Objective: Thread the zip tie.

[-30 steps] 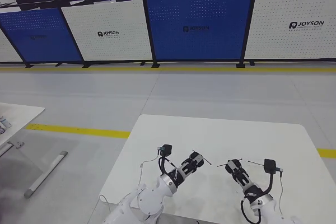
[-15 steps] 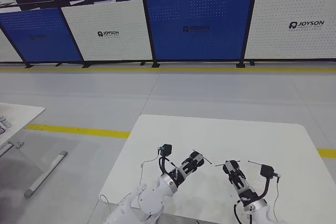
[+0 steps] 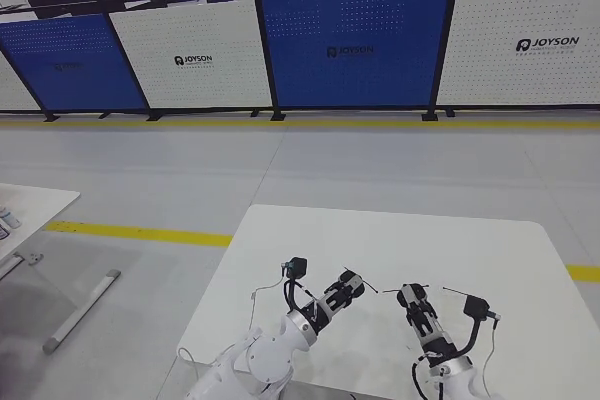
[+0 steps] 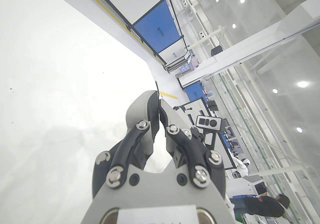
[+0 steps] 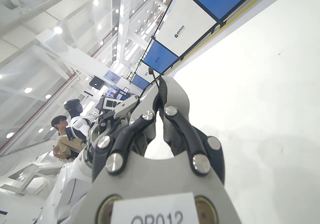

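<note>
Jaws on both arms are clamped shut, each pinching the thin black zip tie point(image 5: 151, 70).

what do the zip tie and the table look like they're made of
The zip tie looks like matte black plastic: a thin strip with a small blocky head. The table is probably smooth white laminate or painted board; its flat, seamless surface leaves that open.

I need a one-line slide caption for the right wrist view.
Right end effector shut on a black zip tie, its blocky end poking past the tips, over a white table.
</note>
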Tool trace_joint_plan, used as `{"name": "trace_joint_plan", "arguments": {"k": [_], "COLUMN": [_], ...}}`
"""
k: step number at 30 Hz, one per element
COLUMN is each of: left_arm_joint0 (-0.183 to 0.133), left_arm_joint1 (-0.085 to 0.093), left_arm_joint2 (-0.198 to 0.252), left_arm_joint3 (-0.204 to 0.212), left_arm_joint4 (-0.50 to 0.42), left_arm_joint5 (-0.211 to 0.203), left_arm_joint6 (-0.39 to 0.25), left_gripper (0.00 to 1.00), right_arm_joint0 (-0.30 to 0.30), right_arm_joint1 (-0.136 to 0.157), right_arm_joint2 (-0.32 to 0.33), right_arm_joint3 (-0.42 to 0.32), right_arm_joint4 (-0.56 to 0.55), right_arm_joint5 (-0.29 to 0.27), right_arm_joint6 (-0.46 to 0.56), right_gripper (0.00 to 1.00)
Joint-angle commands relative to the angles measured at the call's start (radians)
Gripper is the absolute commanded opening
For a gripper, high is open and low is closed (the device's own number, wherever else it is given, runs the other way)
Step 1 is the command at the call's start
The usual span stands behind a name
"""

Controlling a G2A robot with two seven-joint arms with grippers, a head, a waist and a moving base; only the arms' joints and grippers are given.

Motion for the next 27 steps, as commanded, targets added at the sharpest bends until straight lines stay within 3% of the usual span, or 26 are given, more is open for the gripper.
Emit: {"name": "trace_joint_plan", "arguments": {"k": [1,5,27], "left_arm_joint0": [-0.001,-0.011,-0.013], "left_arm_joint1": [-0.001,-0.007,-0.008], "left_arm_joint2": [0.002,0.006,0.008], "left_arm_joint3": [0.003,0.011,0.013], "left_arm_joint4": [-0.006,-0.035,-0.036], "left_arm_joint5": [0.006,0.026,0.026], "left_arm_joint6": [0.004,0.022,0.022], "left_gripper": [0.0,0.0,0.0], "right_arm_joint0": [0.0,0.0,0.011], "right_arm_joint1": [0.0,0.0,-0.009], "right_arm_joint2": [0.0,0.0,-0.008], "right_arm_joint3": [0.0,0.0,0.016], "right_arm_joint4": [0.0,0.0,0.014], "right_arm_joint5": [0.0,0.0,0.013], "right_arm_joint6": [0.0,0.0,0.025], "right_gripper": [0.0,0.0,0.0]}}
